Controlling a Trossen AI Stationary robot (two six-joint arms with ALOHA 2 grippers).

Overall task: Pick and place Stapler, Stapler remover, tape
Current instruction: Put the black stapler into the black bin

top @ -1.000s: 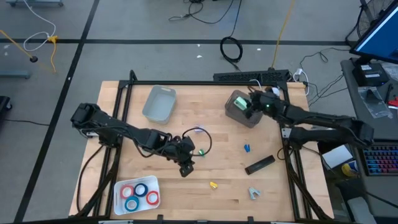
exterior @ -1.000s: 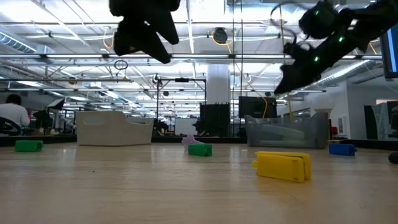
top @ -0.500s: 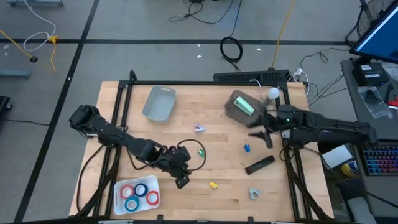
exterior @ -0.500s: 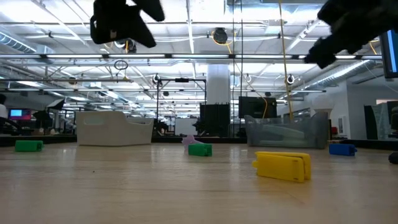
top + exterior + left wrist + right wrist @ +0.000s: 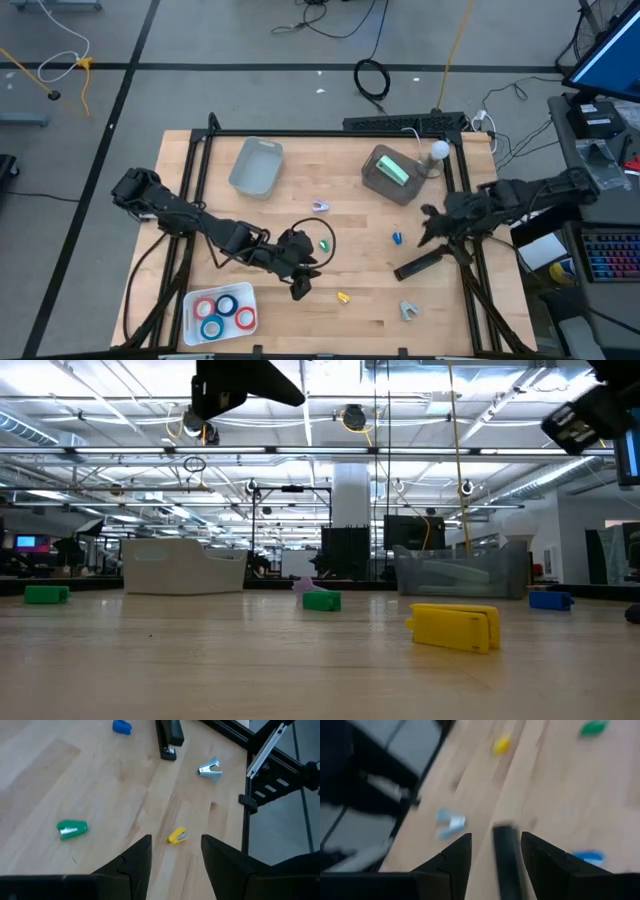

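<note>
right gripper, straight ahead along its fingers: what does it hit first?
Most likely the black stapler: in the right wrist view it lies directly between the open fingers of the right gripper. Depth is unclear; the silver staple remover sits off-line to the side.

Table [image 5: 300, 180] was light wood grain with a black frame. Tape rolls [image 5: 223, 311] were red and blue with white cores, in a white tray [image 5: 190, 330]. Stapler [image 5: 417, 265] was black. Staple remover [image 5: 407, 311] was silvery grey. Small staplers were yellow [image 5: 344, 297], green [image 5: 324, 243] and blue [image 5: 397, 238]. Bin [image 5: 256, 166] was pale grey; second bin [image 5: 380, 176] darker grey with green contents. Both arms were black.
</note>
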